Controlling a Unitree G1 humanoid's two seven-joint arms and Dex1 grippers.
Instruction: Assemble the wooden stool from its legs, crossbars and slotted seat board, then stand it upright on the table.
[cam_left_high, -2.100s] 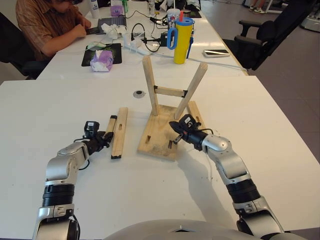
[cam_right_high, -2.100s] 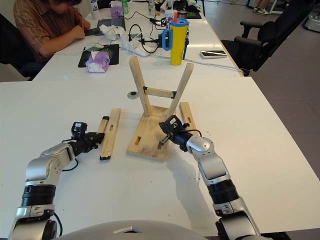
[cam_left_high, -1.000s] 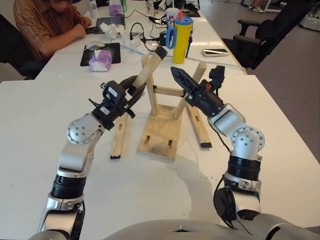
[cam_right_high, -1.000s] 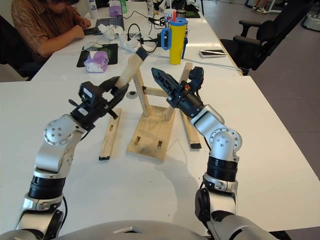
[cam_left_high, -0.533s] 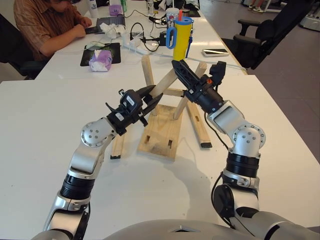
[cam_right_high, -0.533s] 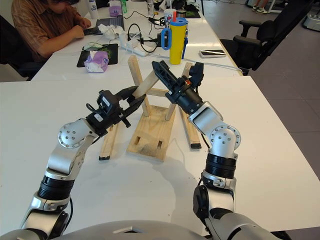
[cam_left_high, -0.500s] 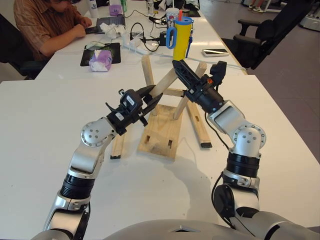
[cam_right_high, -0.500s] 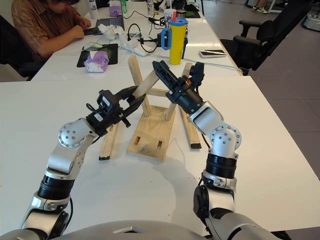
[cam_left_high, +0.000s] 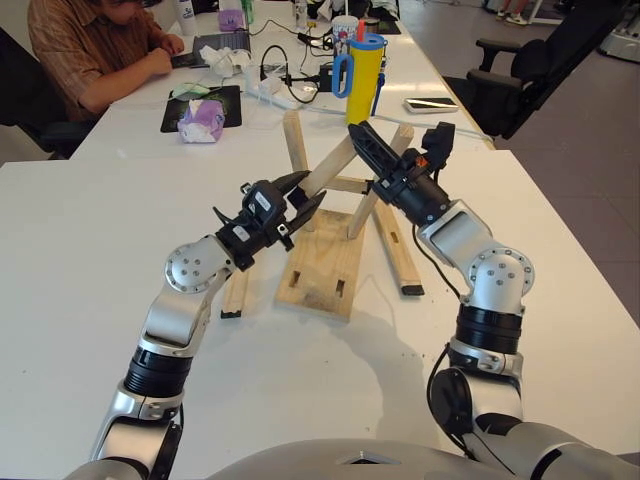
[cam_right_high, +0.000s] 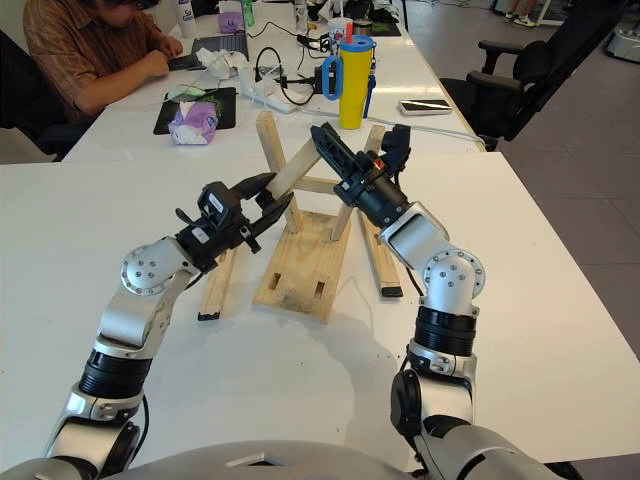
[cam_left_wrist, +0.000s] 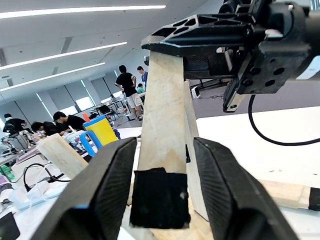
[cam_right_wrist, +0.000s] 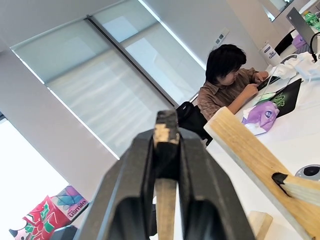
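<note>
Bright, even overhead light; soft shadows.

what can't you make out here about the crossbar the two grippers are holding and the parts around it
- Lower end of the held crossbar: in the head views the left gripper covers it, so whether it meets the seat board cannot be told.
- Top end of that crossbar: in the head views the right gripper covers it.
- Loose bar on the table: in the head views its far part is behind the left arm.
</note>
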